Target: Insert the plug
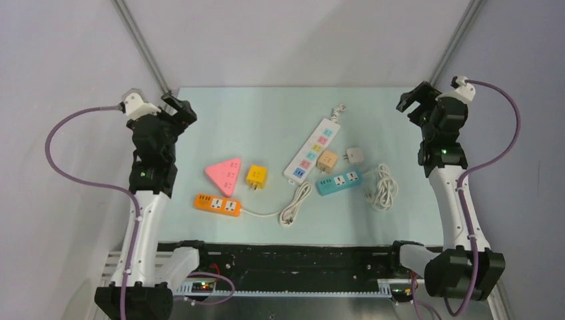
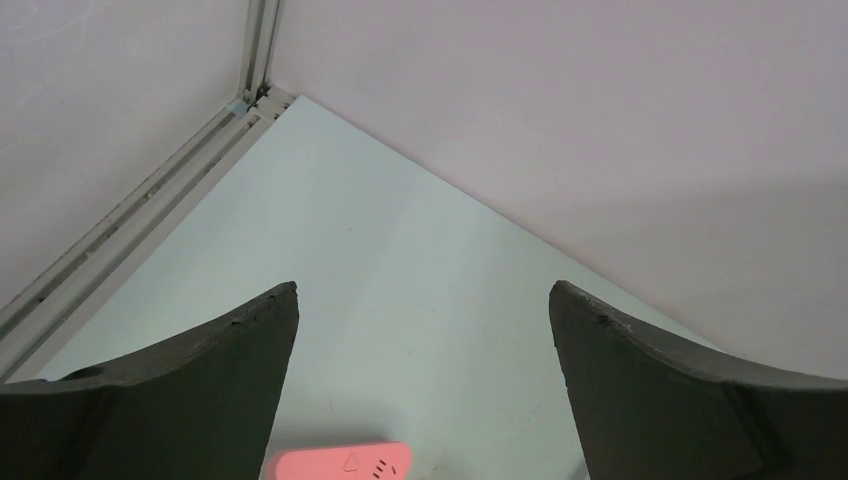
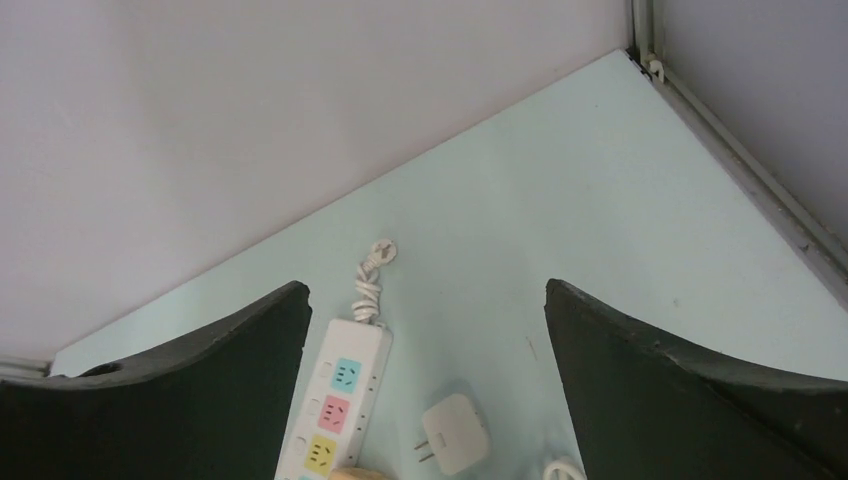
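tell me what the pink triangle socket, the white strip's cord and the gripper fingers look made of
Pink triangle socket: likely moulded plastic, smooth, faintly glossy; even colour, rounded corners.
White strip's cord: probably a flexible rubbery or PVC sheath; it folds into a tight tied bundle.
Gripper fingers: dark, matte, slightly rough edges; plastic or rubber, cannot tell which.

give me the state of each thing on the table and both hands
left hand: open, empty
right hand: open, empty
white power strip: sockets empty, cord tied
teal power strip: sockets empty, cord coiled
orange power strip: sockets empty, cord coiled
white adapter: unplugged, prongs bare
yellow adapter: unplugged
tan adapter: unplugged
pink triangular adapter: unplugged
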`<state>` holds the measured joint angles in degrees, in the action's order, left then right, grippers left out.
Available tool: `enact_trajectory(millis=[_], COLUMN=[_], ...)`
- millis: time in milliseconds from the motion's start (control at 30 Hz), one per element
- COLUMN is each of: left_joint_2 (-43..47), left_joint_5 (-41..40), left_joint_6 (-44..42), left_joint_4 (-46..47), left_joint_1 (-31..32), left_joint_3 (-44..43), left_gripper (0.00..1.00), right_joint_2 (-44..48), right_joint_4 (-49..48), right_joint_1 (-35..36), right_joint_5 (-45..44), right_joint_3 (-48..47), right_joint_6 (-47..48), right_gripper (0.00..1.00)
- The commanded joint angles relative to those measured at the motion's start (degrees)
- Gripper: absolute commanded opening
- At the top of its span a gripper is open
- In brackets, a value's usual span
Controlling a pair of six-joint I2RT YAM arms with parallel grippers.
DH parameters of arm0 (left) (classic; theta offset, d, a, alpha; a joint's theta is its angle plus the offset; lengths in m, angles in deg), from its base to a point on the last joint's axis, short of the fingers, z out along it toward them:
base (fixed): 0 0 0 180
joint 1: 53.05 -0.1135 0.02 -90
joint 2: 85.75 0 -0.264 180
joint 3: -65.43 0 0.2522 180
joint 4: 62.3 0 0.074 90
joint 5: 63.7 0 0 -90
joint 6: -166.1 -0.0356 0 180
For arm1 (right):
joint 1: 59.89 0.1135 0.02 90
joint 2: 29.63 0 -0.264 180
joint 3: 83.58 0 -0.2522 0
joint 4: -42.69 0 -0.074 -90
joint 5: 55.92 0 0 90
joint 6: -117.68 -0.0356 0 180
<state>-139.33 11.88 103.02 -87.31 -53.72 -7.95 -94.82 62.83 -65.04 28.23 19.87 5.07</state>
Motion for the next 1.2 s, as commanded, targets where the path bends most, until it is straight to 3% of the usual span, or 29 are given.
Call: enact_trajectory(millis=[0, 133, 267, 367, 433, 533, 600, 733, 867, 1000, 1167], left_joint_2=[1.8, 2.1, 2.9, 4.4, 4.6, 2.8, 1.6, -2.8, -6.2, -11.0, -10.8], left_joint_5=[0.6, 4.1, 4.6, 5.2, 9.4, 18.1, 17.7, 16.8, 16.2, 20.4, 18.1], left_joint_6=[2.6, 3.6, 11.0, 17.8, 17.8, 16.8, 18.1, 11.8, 5.8, 2.2, -2.8], left_joint_4=[1.8, 1.9, 2.5, 2.9, 5.6, 9.7, 14.6, 15.8, 13.2, 8.8, 5.0], left_joint_1=[-0.4, -0.4, -0.3, -0.4, -0.4, 0.0, 1.9, 7.8, 12.6, 14.4, 17.9], left_joint_3=[1.6, 3.2, 8.2, 12.1, 13.5, 15.2, 16.9, 15.3, 12.1, 7.8, 6.7], left_gripper=[1.0, 1.0, 1.0, 1.0, 1.0, 0.98, 0.95, 0.98, 1.0, 0.98, 0.97], right_joint_2=[3.9, 6.6, 8.0, 7.8, 6.9, 3.8, 1.8, -2.1, -6.6, -15.0, -23.7], right_joint_4=[-3.0, -5.1, -6.9, -4.6, -4.0, 0.4, 3.6, 10.1, 16.3, 24.5, 28.9], right_joint_1=[-0.1, 0.9, 3.9, 4.9, 6.8, 11.1, 14.0, 21.4, 26.6, 28.5, 32.4], right_joint_5=[-1.5, -3.9, -8.2, -5.1, -1.0, -1.5, -2.7, -6.7, -10.9, -12.0, -13.0], right_joint_3=[0.6, 3.1, 4.4, 4.4, 4.4, 3.5, 3.0, 3.0, 2.9, 0.7, -4.8], right_joint_6=[-4.0, -6.0, -3.6, -2.4, -0.1, 1.3, 0.5, -3.2, -12.5, -29.6, -37.3], right_gripper=[0.95, 0.99, 0.99, 0.99, 0.99, 0.99, 0.99, 0.99, 1.0, 0.99, 1.0])
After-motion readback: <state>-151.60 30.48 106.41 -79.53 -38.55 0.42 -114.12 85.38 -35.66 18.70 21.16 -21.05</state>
